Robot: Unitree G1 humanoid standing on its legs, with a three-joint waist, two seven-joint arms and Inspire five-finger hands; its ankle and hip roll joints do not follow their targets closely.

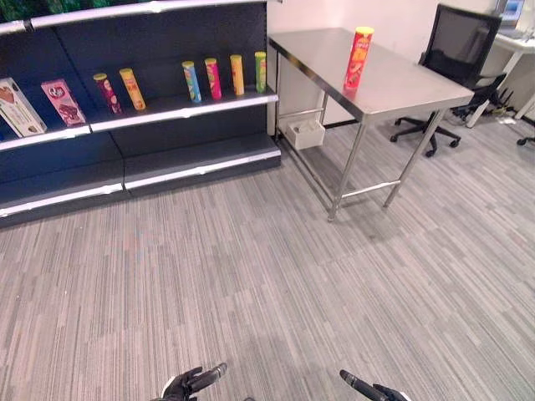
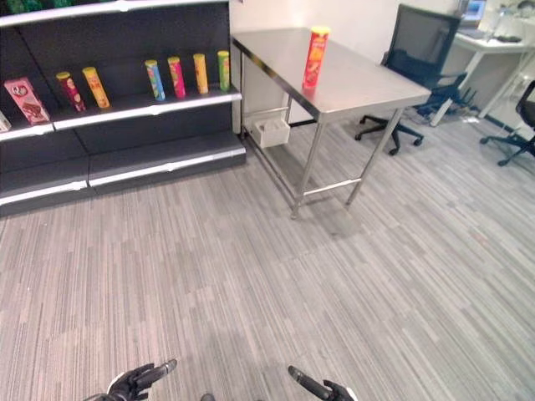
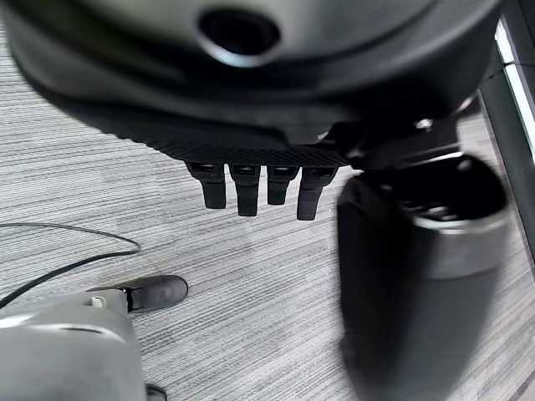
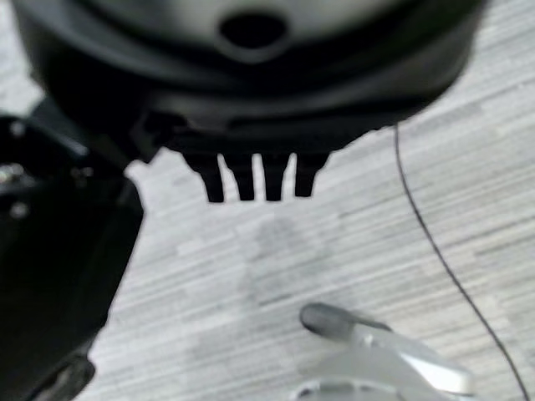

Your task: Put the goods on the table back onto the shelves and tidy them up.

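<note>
A red can (image 1: 359, 57) stands upright on the steel tabletop (image 1: 393, 83), toward its near left corner and close to the edge. It has a yellow top band and nothing else stands beside it.

Left of the tabletop is a dark shelf unit (image 1: 167, 159). On its middle shelf (image 1: 180, 106), at the right end, four cans stand in a row, each leaning back slightly: a blue can (image 1: 191, 81), a pink can (image 1: 213, 78), an orange can (image 1: 237, 74) and a green can (image 1: 260, 71). Further left on the same shelf are a dark red can (image 1: 107, 92) and a yellow can (image 1: 131, 88), just beside each other. At the far left of the unit a pink box (image 1: 63, 102) and a white box (image 1: 17, 107) lean against the back panel.

Under the tabletop, by its far left leg, a small white bin (image 1: 305, 133) sits on the floor. Right of the tabletop is a black office chair (image 1: 456, 58), and behind it the corner of a white desk (image 1: 518, 42).

Both hands hang low over grey striped carpet (image 1: 276, 284), near the robot and well apart from the shelf and the tabletop. The left hand (image 1: 191, 383) has its fingers (image 3: 251, 188) straight and relaxed, holding nothing. The right hand (image 1: 374, 389) is the same: its fingers (image 4: 255, 175) are extended and empty.
</note>
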